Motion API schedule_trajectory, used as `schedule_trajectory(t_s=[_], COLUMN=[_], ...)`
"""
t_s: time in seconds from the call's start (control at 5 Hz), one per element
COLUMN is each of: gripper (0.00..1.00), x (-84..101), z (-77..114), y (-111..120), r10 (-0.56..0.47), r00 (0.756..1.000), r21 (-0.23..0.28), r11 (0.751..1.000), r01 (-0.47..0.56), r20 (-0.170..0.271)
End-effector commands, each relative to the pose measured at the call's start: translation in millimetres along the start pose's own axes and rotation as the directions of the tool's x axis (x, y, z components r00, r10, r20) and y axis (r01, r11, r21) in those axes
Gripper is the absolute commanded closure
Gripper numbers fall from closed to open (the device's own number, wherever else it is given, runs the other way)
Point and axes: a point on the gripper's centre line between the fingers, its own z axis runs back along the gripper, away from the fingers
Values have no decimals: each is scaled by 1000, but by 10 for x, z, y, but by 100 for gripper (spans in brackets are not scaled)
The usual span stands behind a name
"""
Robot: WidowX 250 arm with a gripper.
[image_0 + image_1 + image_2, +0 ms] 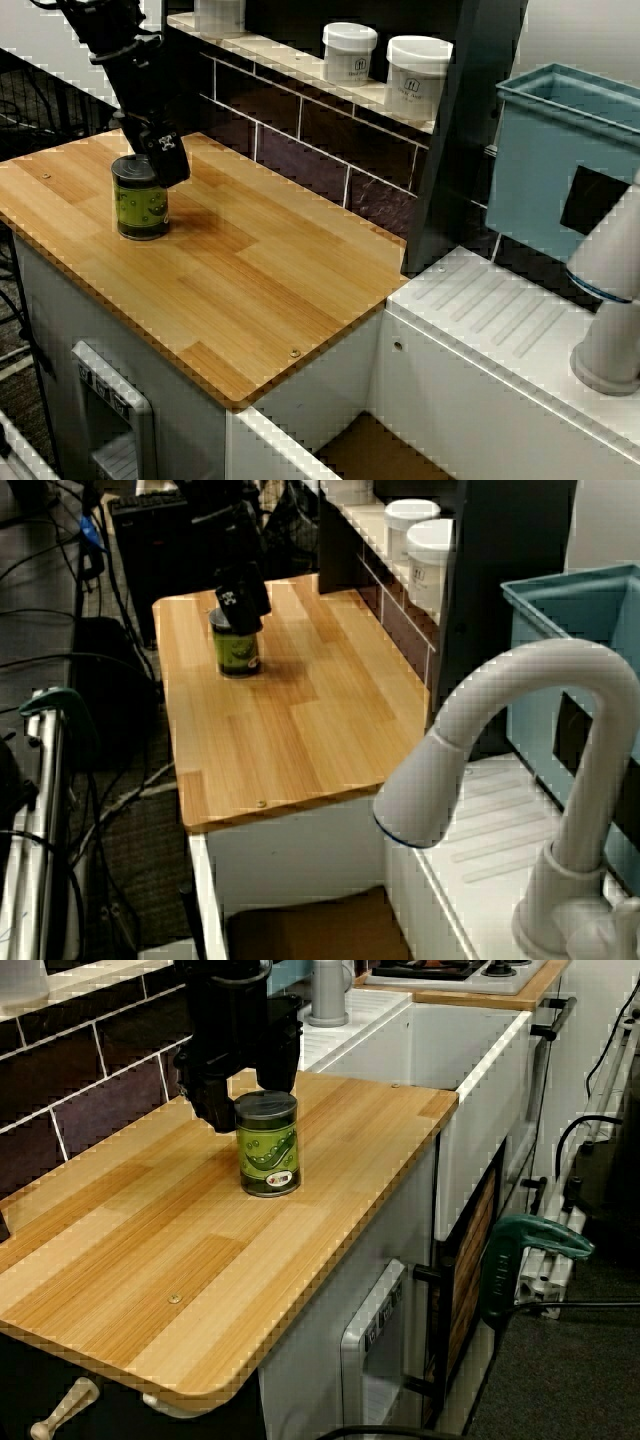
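Green can (140,201) stands upright, tool (163,163) close by its top; grip cannot be told.

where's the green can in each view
View from the front: can at the left, standing on the worktop's far-left part.
View from high at the side: can in the upper left, near the worktop's far end.
View from the low end: can near the centre, a little above the middle.
Shared landmark: the wooden worktop under it.
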Motion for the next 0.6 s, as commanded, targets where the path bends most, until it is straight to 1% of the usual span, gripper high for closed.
schedule_trajectory(t_s=[0.0,0.2,0.4], gripper=[0,0,0], x=[-122,-200,-234], z=[195,219,214], y=[63,76,96], r10=[-24,-20,-22], r00=[999,999,999], r21=[39,35,25], r11=[999,999,999], r01=[23,19,21], r20=[25,28,27])
